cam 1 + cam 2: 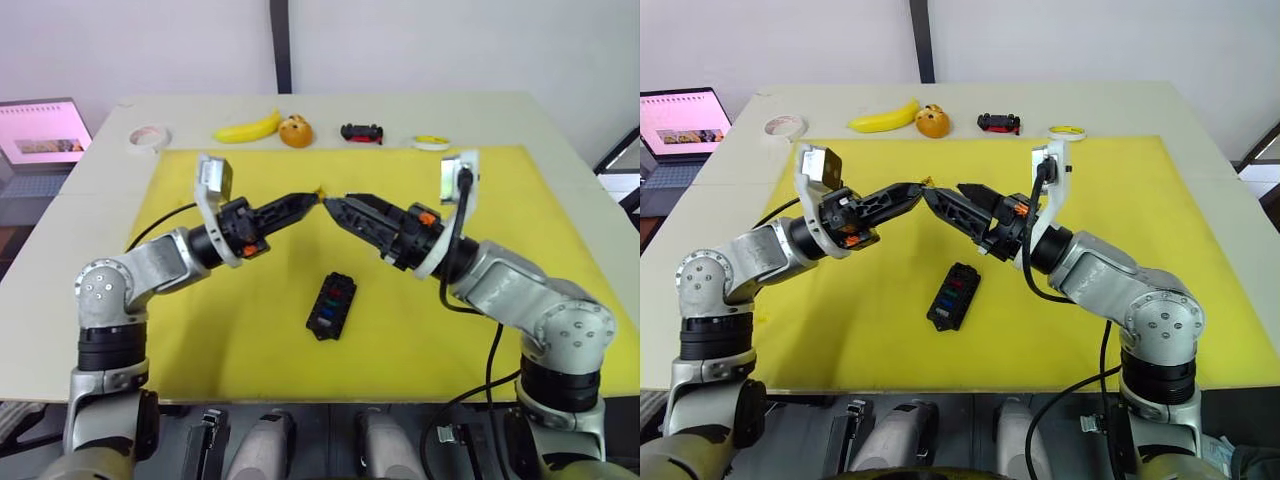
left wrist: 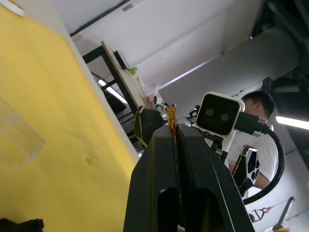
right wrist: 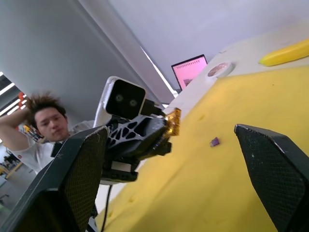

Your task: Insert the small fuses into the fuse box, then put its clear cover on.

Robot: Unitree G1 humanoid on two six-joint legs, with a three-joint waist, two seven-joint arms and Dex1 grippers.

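A: Where's the fuse box?

B: The box [image 1: 332, 306] lies flat on the yellow mat [image 1: 250, 330], near its front middle, below the two grippers and touching neither. Several fuses already sit in its slots; I can make out red, green and blue ones.

A: And the fuse in play?

B: An orange fuse [image 2: 171, 115] is pinched between the tips of the left gripper [image 1: 316, 198], its fingers closed tight on it. The right wrist view shows it sticking out of those fingertips, well above the mat.

A: The right gripper?

B: The right gripper [image 1: 333, 206] points straight at the left one, tips nearly meeting over the middle of the mat. Its fingers [image 3: 82, 179] stand wide apart and hold nothing.

A: Any loose fuses?

B: A purple fuse [image 3: 215, 141] lies on the mat by itself.

A: The cover?

B: The cover [image 2: 17, 137] rests flat on the mat, faint and glassy in the left wrist view, apart from the box.

A: What else is there?

B: Along the far edge of the table [image 1: 500, 115]: a tape roll [image 1: 148, 137], a banana [image 1: 248, 129], an orange toy [image 1: 295, 131], a toy car [image 1: 361, 132] and a yellow disc [image 1: 431, 142]. A laptop [image 1: 42, 132] stands off to the left. A person [image 3: 43, 126] shows behind the arms in the wrist views.
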